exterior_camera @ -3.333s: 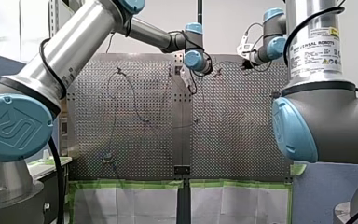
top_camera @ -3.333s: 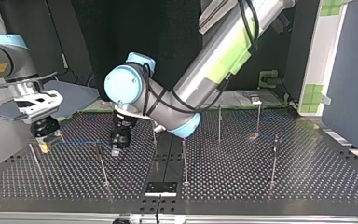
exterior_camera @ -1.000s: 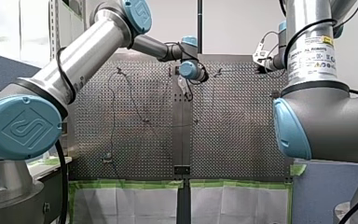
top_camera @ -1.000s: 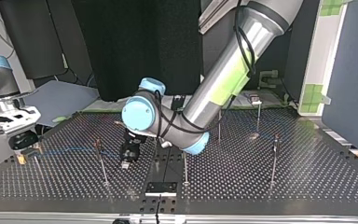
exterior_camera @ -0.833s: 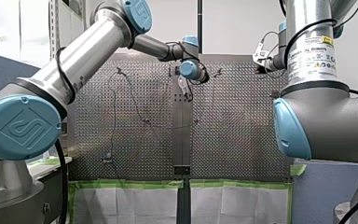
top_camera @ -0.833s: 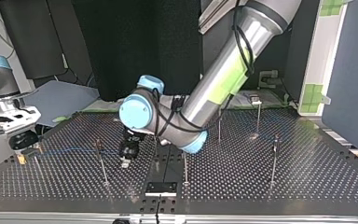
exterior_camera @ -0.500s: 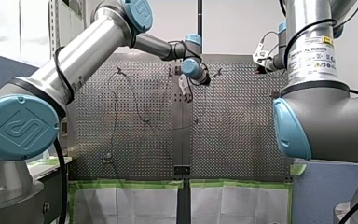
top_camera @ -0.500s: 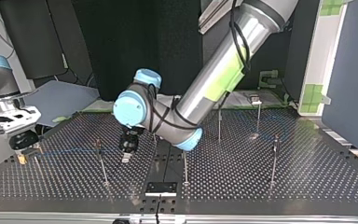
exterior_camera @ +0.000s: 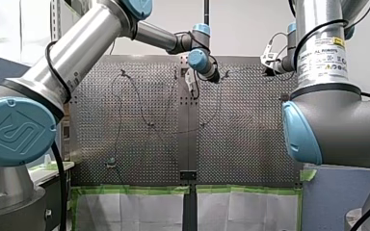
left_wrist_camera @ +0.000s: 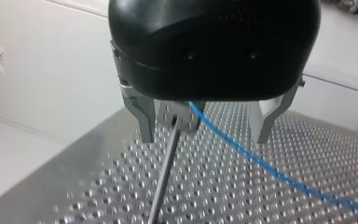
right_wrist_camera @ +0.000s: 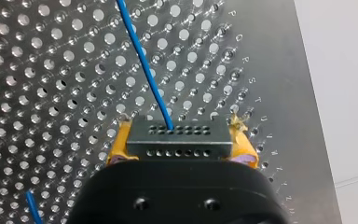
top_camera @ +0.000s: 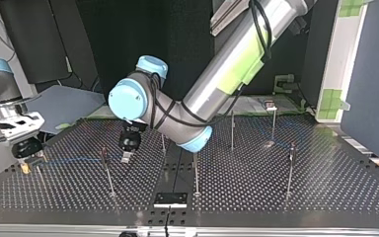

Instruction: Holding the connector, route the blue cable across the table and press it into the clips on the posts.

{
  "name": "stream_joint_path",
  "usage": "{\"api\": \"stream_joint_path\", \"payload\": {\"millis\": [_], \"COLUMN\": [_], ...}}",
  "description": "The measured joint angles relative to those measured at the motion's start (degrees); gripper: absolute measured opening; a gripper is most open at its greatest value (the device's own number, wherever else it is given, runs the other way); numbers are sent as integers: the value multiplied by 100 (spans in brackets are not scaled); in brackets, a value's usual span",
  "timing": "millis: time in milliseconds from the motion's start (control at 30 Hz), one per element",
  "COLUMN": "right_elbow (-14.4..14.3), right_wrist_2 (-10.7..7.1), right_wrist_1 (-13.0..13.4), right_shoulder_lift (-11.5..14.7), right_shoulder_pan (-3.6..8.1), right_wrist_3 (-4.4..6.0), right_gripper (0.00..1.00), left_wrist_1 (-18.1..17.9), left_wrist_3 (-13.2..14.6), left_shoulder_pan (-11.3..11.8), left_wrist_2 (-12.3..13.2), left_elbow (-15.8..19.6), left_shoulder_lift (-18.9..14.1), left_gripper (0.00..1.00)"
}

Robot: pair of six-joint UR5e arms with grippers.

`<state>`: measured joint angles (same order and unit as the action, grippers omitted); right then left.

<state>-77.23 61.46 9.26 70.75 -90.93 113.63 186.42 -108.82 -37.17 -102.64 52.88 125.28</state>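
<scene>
Top view: my right gripper (top_camera: 29, 163) sits low at nine o'clock, close to the edge of the table (top_camera: 325, 187). My left gripper (top_camera: 126, 156) hangs nose-down at about ten o'clock from centre, just beside a thin post (top_camera: 107, 173). The blue cable (top_camera: 74, 159) shows as a faint line strung above the table between the right gripper and that post. Other posts (top_camera: 232, 131) stand from centre out toward three o'clock. Right wrist view: the jaws are narrow and clamped on the connector (right_wrist_camera: 179, 137), a grey block with two rows of small holes, with a yellow pad (right_wrist_camera: 116, 147) pressed on each end. The cable leaves the middle of the block and runs ahead over the perforated surface; a second short bit of blue shows beside the gripper body. Left wrist view: the metal fingers (left_wrist_camera: 144, 123) are spread wide and hold nothing. The clip (left_wrist_camera: 177, 114) on top of the post stands between them, nearer one finger. The cable meets the clip and slants off across the table; I cannot tell whether it is seated. Front view: left gripper at twelve o'clock over the table's middle seam, right gripper toward one o'clock, partly hidden behind its own arm.
</scene>
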Motion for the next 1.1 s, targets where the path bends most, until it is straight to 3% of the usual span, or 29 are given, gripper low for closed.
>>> {"api": "stream_joint_path", "payload": {"millis": [233, 833, 1100], "right_elbow": [0, -1, -1], "right_wrist_2": [-2, -2, -9], "right_wrist_1": [-9, -11, -11], "right_shoulder_lift": [-1, -2, -3], "right_shoulder_pan": [-12, -58, -78], "right_wrist_3": [-6, -9, -14], "right_gripper": [0, 0, 0], "left_wrist_1": [-50, -931, -1314], "left_wrist_3": [82, 582, 446], "left_shoulder_pan": [-55, -104, -150], "left_wrist_2": [-124, -713, -796], "left_elbow": [325, 1237, 1619], "left_shoulder_lift": [-325, -1237, -1619], "left_gripper": [100, 100, 100]}}
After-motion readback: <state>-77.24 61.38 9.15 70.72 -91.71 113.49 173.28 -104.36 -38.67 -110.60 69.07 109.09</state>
